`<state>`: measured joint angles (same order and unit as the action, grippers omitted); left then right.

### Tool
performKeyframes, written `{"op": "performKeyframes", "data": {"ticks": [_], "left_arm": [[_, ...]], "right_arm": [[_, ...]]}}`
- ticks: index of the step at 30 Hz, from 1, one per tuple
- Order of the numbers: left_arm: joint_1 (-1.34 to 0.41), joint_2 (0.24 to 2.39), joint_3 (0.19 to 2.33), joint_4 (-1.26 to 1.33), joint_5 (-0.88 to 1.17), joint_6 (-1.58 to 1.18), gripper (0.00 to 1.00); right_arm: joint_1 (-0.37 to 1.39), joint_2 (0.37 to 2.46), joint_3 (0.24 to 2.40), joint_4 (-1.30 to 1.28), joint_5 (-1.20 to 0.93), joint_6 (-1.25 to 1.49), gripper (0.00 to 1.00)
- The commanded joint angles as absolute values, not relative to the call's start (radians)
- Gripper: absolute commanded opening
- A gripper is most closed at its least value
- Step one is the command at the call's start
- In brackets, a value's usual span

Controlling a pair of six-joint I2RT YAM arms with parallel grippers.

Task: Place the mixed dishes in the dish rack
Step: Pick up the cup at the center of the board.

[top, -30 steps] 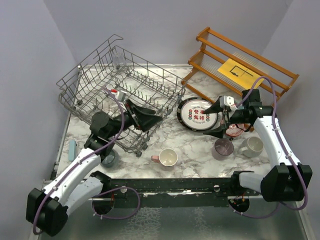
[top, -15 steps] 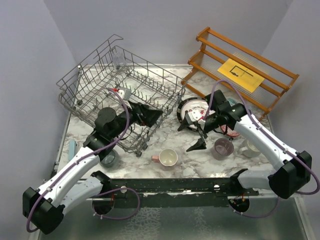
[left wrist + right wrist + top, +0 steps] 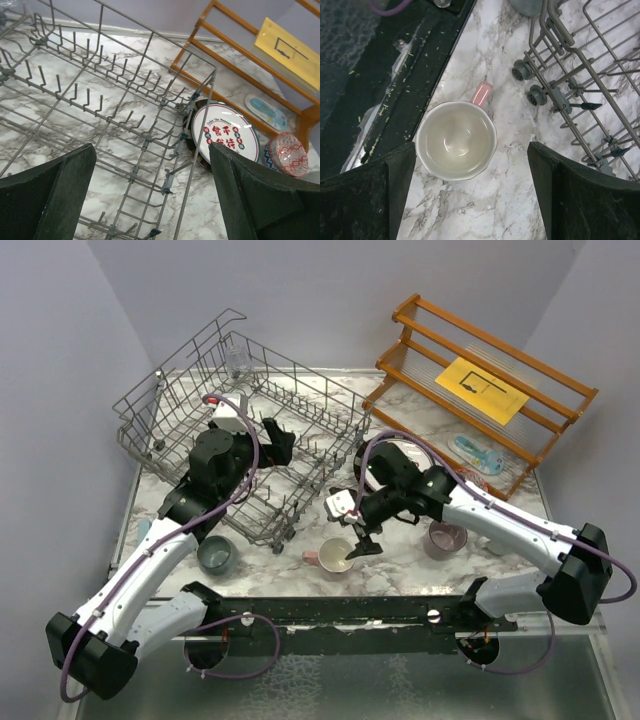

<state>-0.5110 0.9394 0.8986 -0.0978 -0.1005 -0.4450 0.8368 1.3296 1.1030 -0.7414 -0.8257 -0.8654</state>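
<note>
Dishes mostly sit out on the white-grey marble tabletop (image 3: 400, 560), not yet in the big grey wire dish rack (image 3: 175, 400), which stands far left w/ rows of thin upright tines & small wheels at its near corner. Only a small clear glass (image 3: 236, 362) is inside, at the far corner. Left gripper (image 3: 280, 443) hovers over the rack's middle, fingers wide apart, nothing btwn them; looks idle to me. By the rack's front-left corner, a squat grey-teal ceramic mug (image 3: 216, 555) stands upright on the marble.

Centre: step in hand is prob. a pick of the glazed cream-inside mug w/ pink handle (image 3: 456, 140). It's upright & empty, rim gently scalloped, near the rack's wheels. Right gripper (image 3: 475, 200) hangs right above it, grainy black fingers spread either side, clear of the rim, holding nothing. Next move, I'd judge: straight descent, then a pinch on the mug wall away from the handle. Glaze looks slick, so a firm squeeze, then a lift clear of the rack's side wires.

Further right: round black-rimmed plate w/ red characters (image 3: 225, 137) close by the rack's end (flat or tilted, can't tell), red patterned bowl (image 3: 288, 154), mauve mug (image 3: 445, 537). Far right: orange-brown slatted wooden shelf (image 3: 545, 373) w/ a yellow paper sheet (image 3: 483, 388) on it.
</note>
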Motion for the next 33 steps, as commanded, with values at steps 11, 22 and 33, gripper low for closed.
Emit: {"op": "performKeyframes", "data": {"ticks": [11,22,33], "left_arm": [[-0.5,0.85,0.9,-0.163,-0.187,-0.415,0.99],[-0.5,0.798,0.865,-0.171,-0.186,-0.415,0.99],[-0.5,0.753,0.79,-0.056,-0.186,-0.415,0.98]], "right_arm": [[0.951,1.454,1.107,-0.651,-0.457,-0.777,0.66],[0.992,1.517,1.115,-0.676,-0.352,-0.772,0.21],[0.905,1.414,1.092,-0.693,-0.471,-0.739,0.01]]}}
